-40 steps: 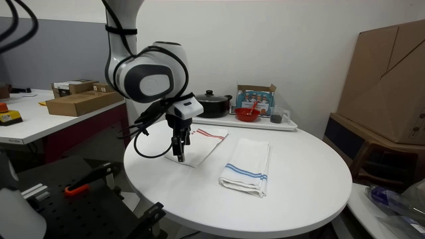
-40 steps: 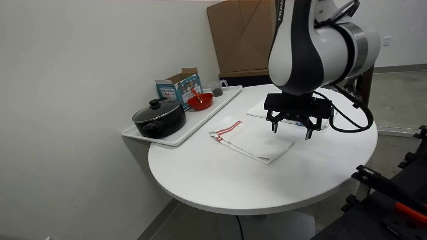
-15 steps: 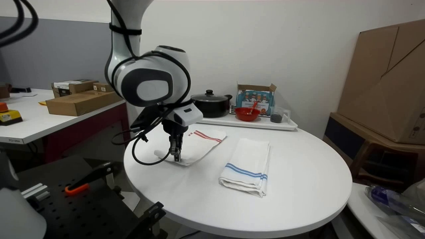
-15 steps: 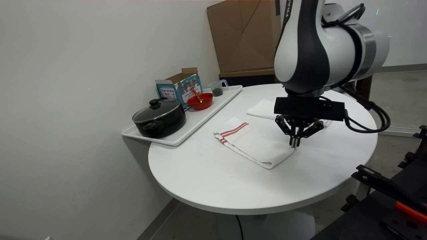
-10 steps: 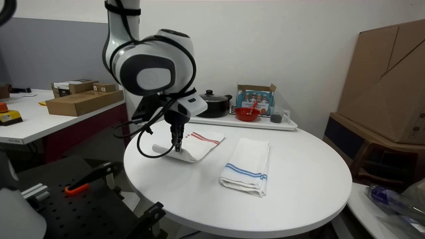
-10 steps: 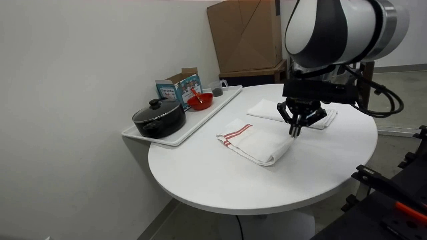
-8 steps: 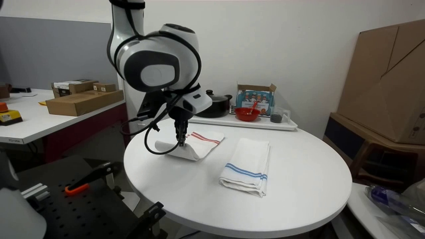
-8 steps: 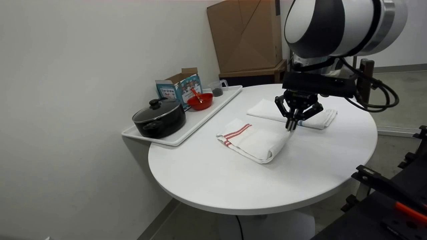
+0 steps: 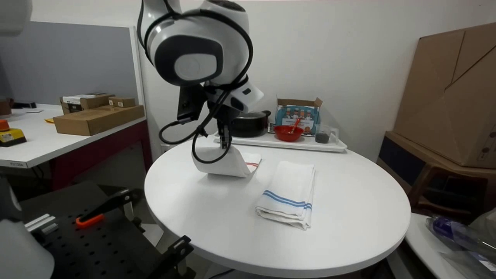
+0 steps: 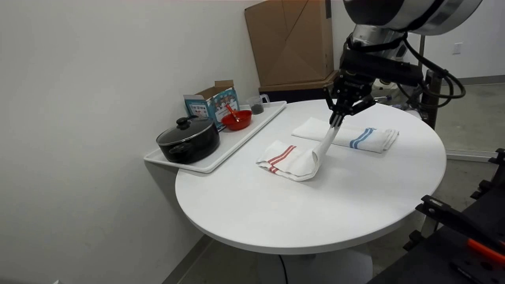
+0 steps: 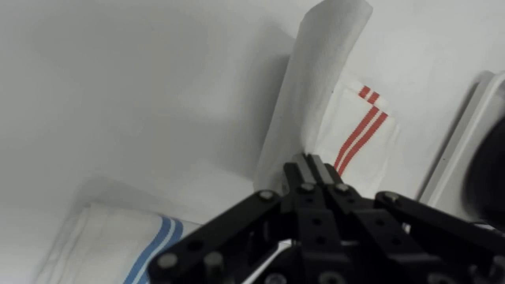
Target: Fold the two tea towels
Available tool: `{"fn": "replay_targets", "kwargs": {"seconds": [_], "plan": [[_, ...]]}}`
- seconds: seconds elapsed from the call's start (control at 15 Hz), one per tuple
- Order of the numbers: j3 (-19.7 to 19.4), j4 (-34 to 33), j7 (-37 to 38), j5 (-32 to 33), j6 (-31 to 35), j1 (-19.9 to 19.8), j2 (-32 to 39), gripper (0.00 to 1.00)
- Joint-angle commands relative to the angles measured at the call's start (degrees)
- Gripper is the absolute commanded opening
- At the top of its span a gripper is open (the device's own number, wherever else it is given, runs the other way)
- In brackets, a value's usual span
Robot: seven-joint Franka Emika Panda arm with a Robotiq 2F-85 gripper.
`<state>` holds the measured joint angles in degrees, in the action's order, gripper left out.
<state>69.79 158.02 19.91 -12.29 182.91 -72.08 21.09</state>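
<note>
The red-striped tea towel [image 10: 290,159] lies partly flat on the round table, its near end raised and curling up to my gripper [image 10: 336,121]. In the wrist view the fingers are pressed together on that white edge, and the lifted cloth [image 11: 303,94] slopes across beside the red stripes. My gripper [image 9: 224,144] hangs above the table in an exterior view, with the raised flap [image 9: 219,164] beneath it covering part of the stripes. Apart from it, the blue-striped tea towel [image 9: 288,186] lies flat in a folded strip; its striped end [image 11: 114,240] shows at lower left in the wrist view.
A white tray [image 10: 252,136] runs along the wall at the table's edge. It carries a black lidded pot [image 10: 187,142], a red bowl [image 10: 236,121], a blue carton [image 10: 225,101] and a clear measuring cup [image 10: 257,105]. The pot is close behind the gripper in an exterior view.
Earlier, my gripper stood open over the red-striped towel's near edge. It has since shut on that edge and risen toward the tray, peeling the end up. The blue-striped towel has stayed put.
</note>
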Motion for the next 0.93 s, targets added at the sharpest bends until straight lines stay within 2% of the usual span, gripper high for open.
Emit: {"fn": "replay_targets", "kwargs": {"seconds": [0.0,0.27,0.4,0.53,0.67,0.87], "plan": [[13.6,0.0,-0.9,-1.1,-2.9,-13.0,0.5,0.00],[27.5,0.0,2.7,-1.3,-8.1,-26.0,-0.3,0.00],[32.8,-0.7,4.9,-0.9,-11.3,-31.2,-0.6,0.00],[35.6,-2.8,7.2,-0.9,-15.3,-34.3,-1.2,0.00],[36.4,-5.5,9.6,-1.1,-18.9,-35.6,-2.5,0.00],[33.2,-11.4,13.1,-2.2,-24.5,-33.5,-5.8,0.00]]}}
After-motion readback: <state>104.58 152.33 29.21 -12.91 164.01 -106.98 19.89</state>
